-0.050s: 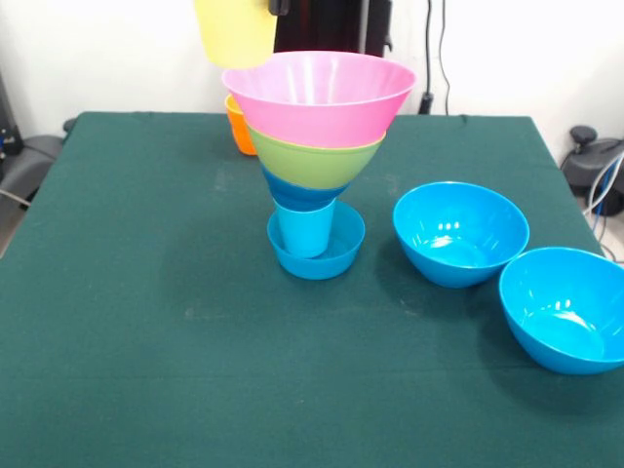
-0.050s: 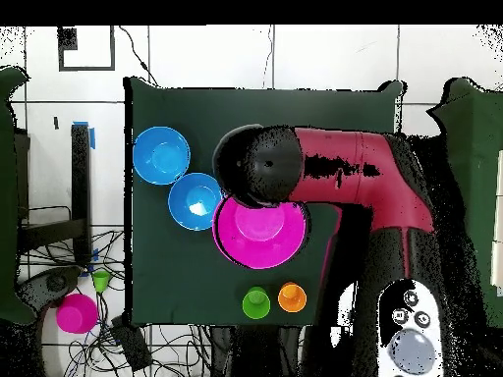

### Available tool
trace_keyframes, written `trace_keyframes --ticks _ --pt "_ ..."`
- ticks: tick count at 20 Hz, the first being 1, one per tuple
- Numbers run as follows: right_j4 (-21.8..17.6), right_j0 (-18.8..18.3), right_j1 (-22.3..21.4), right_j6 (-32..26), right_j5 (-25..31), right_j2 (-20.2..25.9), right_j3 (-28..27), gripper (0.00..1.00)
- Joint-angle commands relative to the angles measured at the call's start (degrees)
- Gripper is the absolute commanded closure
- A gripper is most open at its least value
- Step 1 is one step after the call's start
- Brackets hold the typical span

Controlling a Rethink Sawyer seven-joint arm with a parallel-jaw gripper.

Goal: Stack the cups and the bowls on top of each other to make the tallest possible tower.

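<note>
The tower [image 1: 314, 156] stands near the middle of the green table [image 1: 146, 341], slightly toward its far edge in the front view: a small blue bowl [image 1: 336, 255] sits on the cloth, a light blue cup [image 1: 304, 229] stands upright in it, and above the cup a blue bowl [image 1: 297, 190], a lime green bowl [image 1: 312, 164] and a big pink bowl [image 1: 322, 97] nest one in another, each wider than the one below, so the column flares like a funnel. From overhead only the pink bowl's inside [image 2: 257, 231] shows, with the robot's red and black arm [image 2: 354, 167] reaching over the table just beside and partly above it. A yellow cup [image 1: 234, 31] hangs in the air at the top of the front view, above and just left of the pink rim; a dark piece of the gripper [image 1: 279, 8] shows at its right edge, and the fingers are closed on the cup. An orange cup [image 1: 238, 127] stands on the table behind the tower, partly hidden by the bowls; overhead it [image 2: 292, 296] sits just beside a green cup [image 2: 256, 302] near the table's edge. Two large blue bowls stand upright, just beside each other to the right of the tower in the front view, one [image 1: 460, 232] nearer the tower, the other [image 1: 565, 308] close to the table's right edge. Off the table, overhead, a small pink bowl [image 2: 77, 313] lies on the floor among cables
</note>
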Motion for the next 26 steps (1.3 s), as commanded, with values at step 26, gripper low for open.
trace_keyframes --ticks 26 --pt "-1.0 8.0 9.1 6.4 -0.6 -5.2 5.3 1.00"
